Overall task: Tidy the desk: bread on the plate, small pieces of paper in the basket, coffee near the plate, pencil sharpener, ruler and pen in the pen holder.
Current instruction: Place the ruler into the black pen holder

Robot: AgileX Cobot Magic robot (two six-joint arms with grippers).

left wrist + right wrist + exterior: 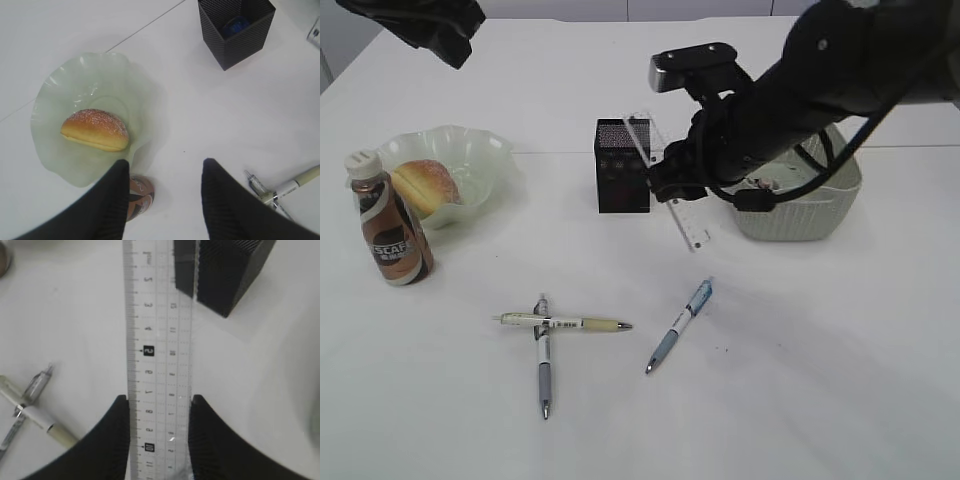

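Observation:
My right gripper (665,185) (157,405) is shut on a clear plastic ruler (690,225) (159,340) and holds it tilted beside the black mesh pen holder (620,170) (225,270). A blue object (235,25) lies inside the holder (235,35). The bread (425,185) (95,130) lies on the pale green wavy plate (470,150) (85,75). The coffee bottle (392,225) (142,192) stands next to the plate. My left gripper (165,170) is open and empty, high above the bottle and plate. Three pens (565,323) (543,360) (680,325) lie on the table.
A pale basket (800,205) stands at the right, behind my right arm; its contents are mostly hidden. Two of the pens lie crossed (30,410) (280,190). The left arm (430,25) hangs at the top left of the exterior view.

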